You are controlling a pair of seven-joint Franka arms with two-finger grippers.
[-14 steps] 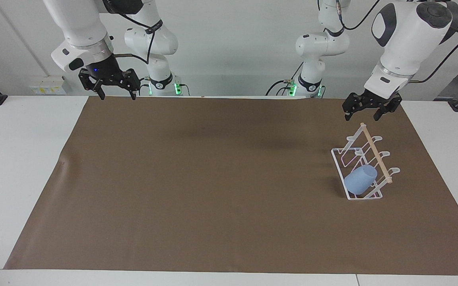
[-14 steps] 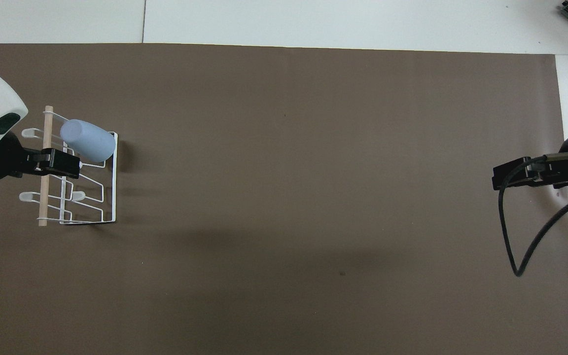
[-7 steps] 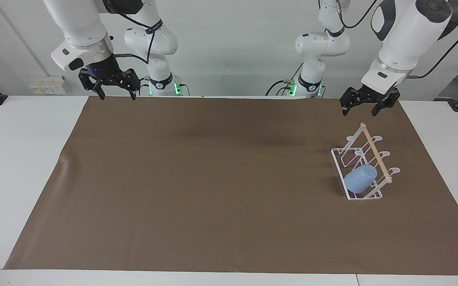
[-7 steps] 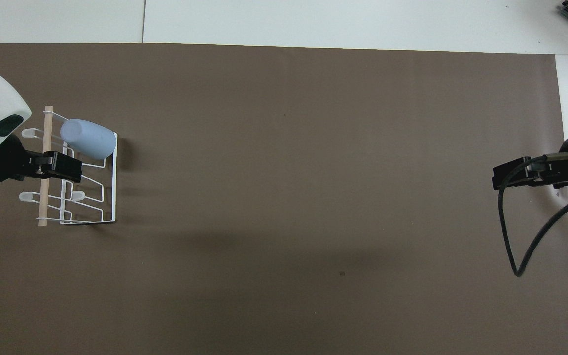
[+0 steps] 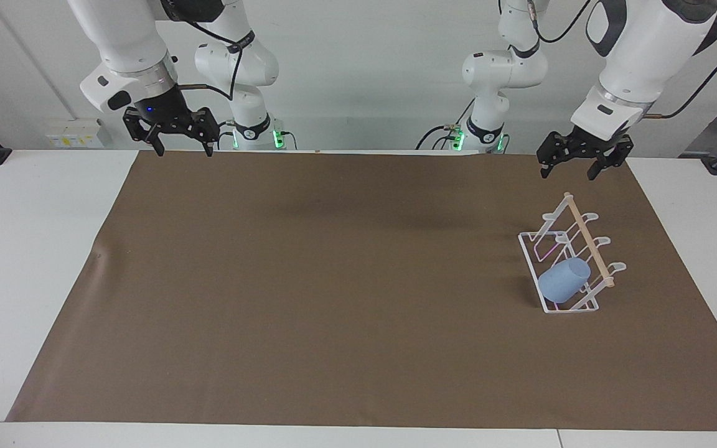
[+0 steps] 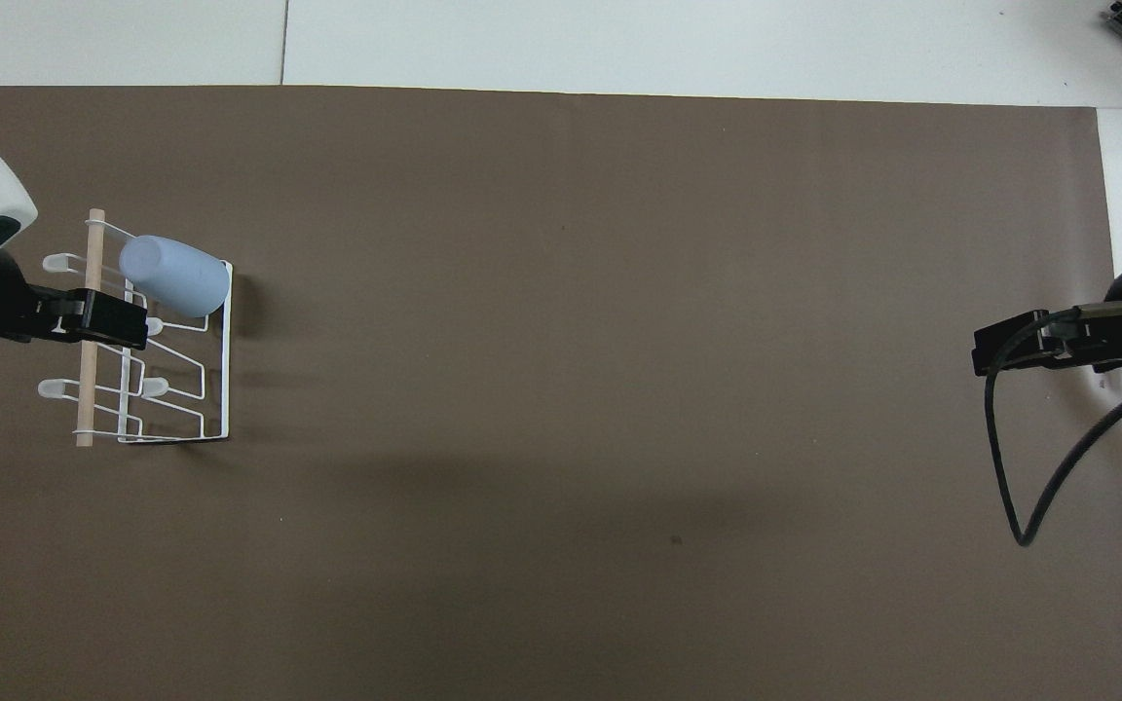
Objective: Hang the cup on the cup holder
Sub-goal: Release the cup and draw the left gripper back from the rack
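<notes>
Two grippers, both empty with jaws wide: right gripper (image 5: 180, 147) waits over the brown mat's (image 5: 309, 280) right side; left gripper (image 5: 576, 169) hangs above the cup holder (image 5: 552, 235). The cup (image 5: 562, 280), hung on a prong, looks light, rigid, probably slippery; grasp across its wall.

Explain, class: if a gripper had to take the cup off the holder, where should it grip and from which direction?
Probably the cup by its tapered side wall near the closed base, coming from above: it sits tilted on a prong of the cup holder, base pointing toward the wooden dowel, so that end is exposed.
</notes>
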